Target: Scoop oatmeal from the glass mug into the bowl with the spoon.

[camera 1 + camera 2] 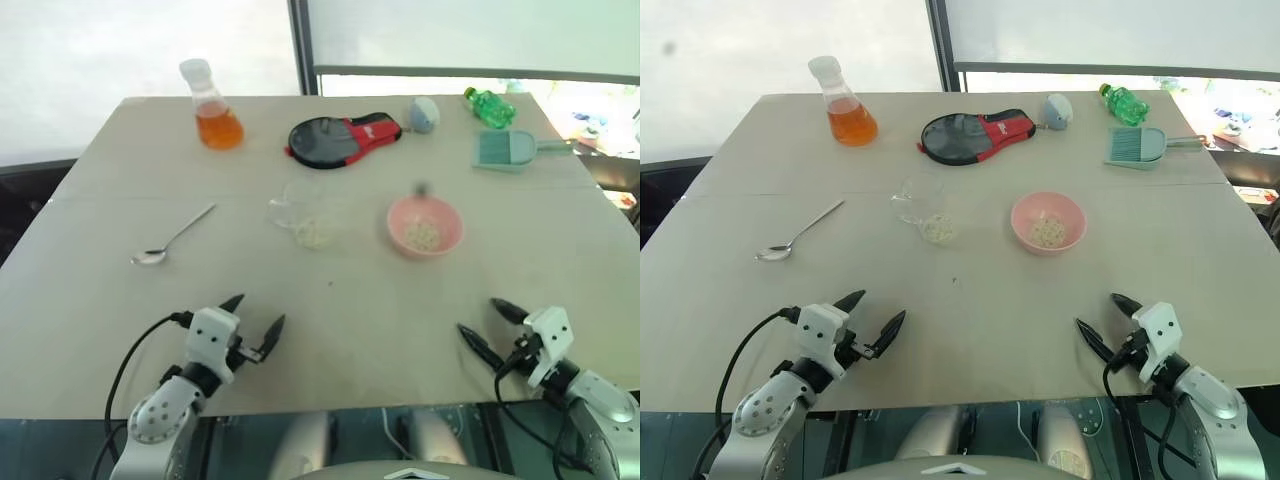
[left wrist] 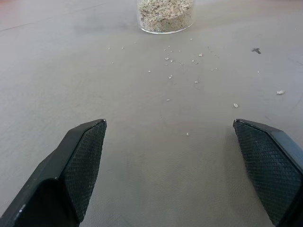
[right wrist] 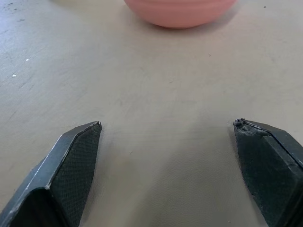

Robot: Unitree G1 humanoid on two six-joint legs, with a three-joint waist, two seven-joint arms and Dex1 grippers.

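The clear glass mug stands mid-table with pale oatmeal in its bottom; the left wrist view shows its base and stray flakes on the table. To its right sits the pink bowl with some oatmeal inside. The silver spoon lies flat on the table to the left of the mug. My left gripper hovers open near the front edge, empty. Over the front right, my right gripper is open too, facing the bowl.
Along the far edge stand a flask of orange liquid, a black and red paddle, a small grey object, a green bottle and a pale green scoop. Beige table.
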